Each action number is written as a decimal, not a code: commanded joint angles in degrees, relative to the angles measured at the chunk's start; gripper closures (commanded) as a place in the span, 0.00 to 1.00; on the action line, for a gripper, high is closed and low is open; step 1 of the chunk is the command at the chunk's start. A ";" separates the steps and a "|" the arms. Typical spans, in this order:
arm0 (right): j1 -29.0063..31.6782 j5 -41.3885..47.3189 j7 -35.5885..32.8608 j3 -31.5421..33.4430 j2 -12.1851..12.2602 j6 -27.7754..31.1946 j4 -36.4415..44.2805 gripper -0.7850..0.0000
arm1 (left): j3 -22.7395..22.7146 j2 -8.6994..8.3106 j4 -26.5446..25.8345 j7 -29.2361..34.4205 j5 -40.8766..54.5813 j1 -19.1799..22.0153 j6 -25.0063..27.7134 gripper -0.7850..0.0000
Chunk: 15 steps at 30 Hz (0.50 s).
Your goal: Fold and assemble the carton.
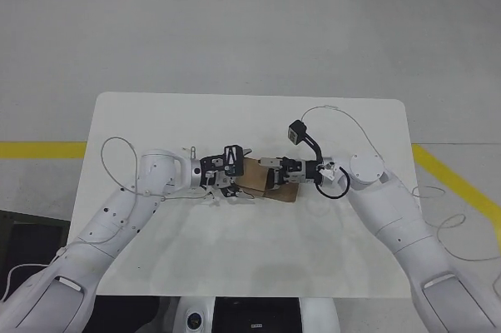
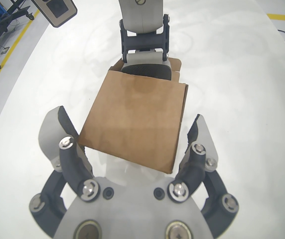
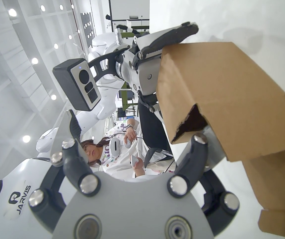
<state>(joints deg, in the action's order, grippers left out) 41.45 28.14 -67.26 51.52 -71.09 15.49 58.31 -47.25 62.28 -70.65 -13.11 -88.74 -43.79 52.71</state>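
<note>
A brown cardboard carton point(image 1: 265, 183) lies partly formed at the middle of the white table, held between both arms. My left gripper point(image 2: 130, 113) is open, its two fingers straddling the carton's point(image 2: 135, 120) near end; one finger point(image 2: 65, 128) touches a corner. From the opposite side my right gripper point(image 3: 135, 125) is open, with one finger point(image 3: 203, 140) pushed into the carton's point(image 3: 232, 95) open end and the other outside it. In the top view the left gripper point(image 1: 228, 177) and right gripper point(image 1: 277, 173) flank the carton.
The white table point(image 1: 250, 250) has free room all round the carton. Thin cables loop over it at the left point(image 1: 117, 158) and back right point(image 1: 350, 116). A black camera point(image 1: 296, 131) on a stalk rises above the right wrist.
</note>
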 commanded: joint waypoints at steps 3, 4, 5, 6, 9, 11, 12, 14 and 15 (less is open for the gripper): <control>1.79 -0.91 -1.32 2.51 1.12 -0.96 2.77 0.00 | -0.02 0.11 0.16 0.23 0.10 0.05 -0.03 0.00; 2.41 -1.46 -1.61 3.24 1.49 -1.37 3.77 0.00 | -0.04 0.13 0.17 0.29 0.15 0.04 -0.05 0.00; 2.85 -1.91 -1.75 3.76 1.75 -1.68 4.42 0.00 | -0.05 0.14 0.17 0.33 0.16 0.04 -0.05 0.00; 3.55 -2.79 -1.74 4.67 2.19 -2.19 5.32 0.00 | -0.10 0.16 0.19 0.36 0.22 0.02 -0.10 0.00; 6.02 -4.89 -0.53 7.82 3.47 -3.45 8.10 0.00 | -0.23 0.22 0.31 0.43 0.62 -0.07 -0.15 0.00; 7.48 -6.11 0.56 9.72 4.17 -3.95 9.72 0.00 | -0.29 0.26 0.29 0.57 0.77 -0.09 -0.11 0.00; 7.98 -6.79 1.09 10.43 4.43 -4.09 10.51 0.00 | -0.32 0.28 0.30 0.59 0.84 -0.10 -0.06 0.00; 8.55 -8.32 1.94 11.32 4.79 -4.01 11.59 0.00 | -0.38 0.31 0.33 0.75 0.95 -0.10 0.06 0.00; 8.61 -8.82 2.34 11.56 4.89 -3.86 11.82 0.00 | -0.42 0.32 0.26 0.77 0.94 -0.09 0.05 0.00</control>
<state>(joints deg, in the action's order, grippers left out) 50.04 19.82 -65.23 62.89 -66.28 11.48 69.95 -47.64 62.59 -70.34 -12.37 -87.81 -43.89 52.75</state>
